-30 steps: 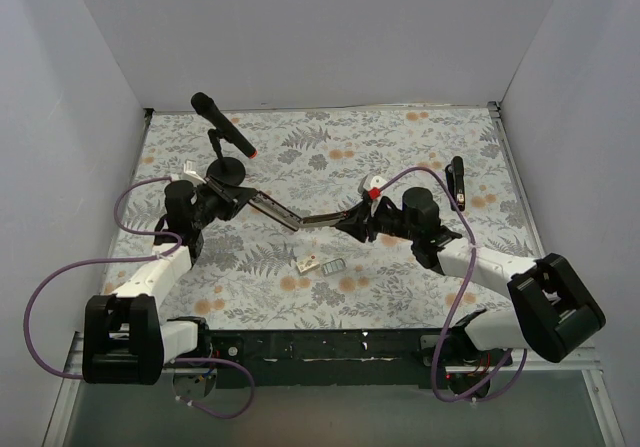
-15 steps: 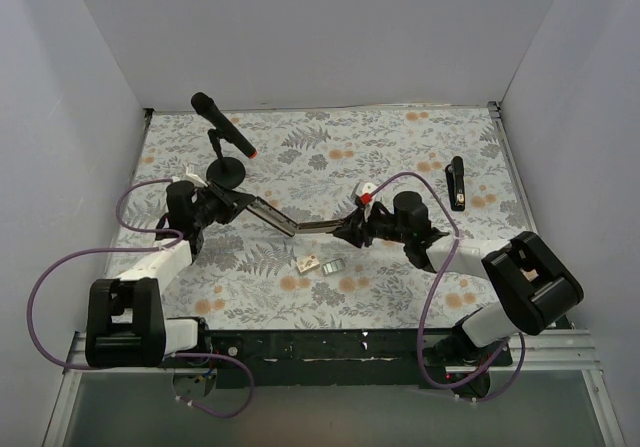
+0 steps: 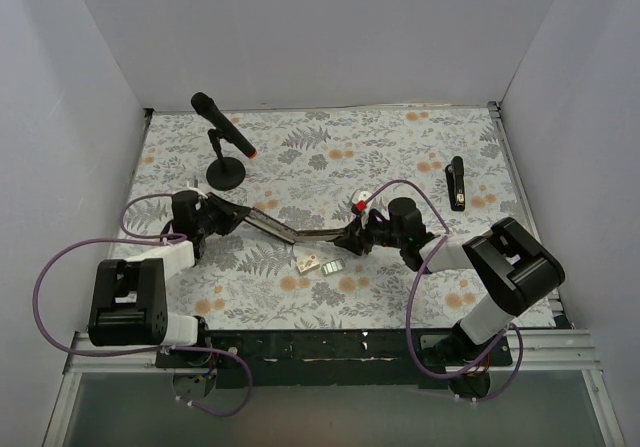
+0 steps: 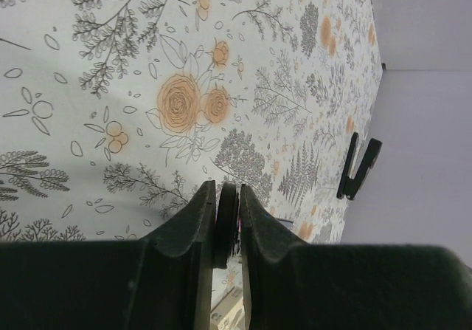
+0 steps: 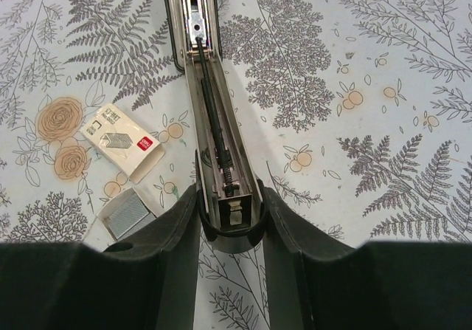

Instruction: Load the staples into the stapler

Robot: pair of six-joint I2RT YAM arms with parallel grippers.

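Floral cloth [image 3: 400, 147] lies under the stapler [image 3: 298, 229], which we hold opened out flat. Its long axis runs from our left gripper [image 3: 232, 213], jaws clamped on its black end, to our right gripper [image 3: 352, 239], jaws clamped around the end of the upturned rail [image 5: 214, 108]. The staple block [image 3: 332, 265] and box [image 3: 308, 264] lie just beside the stapler's near side, apart from it and closer to the right-held end, so we judge the right arm nearer for fetching.
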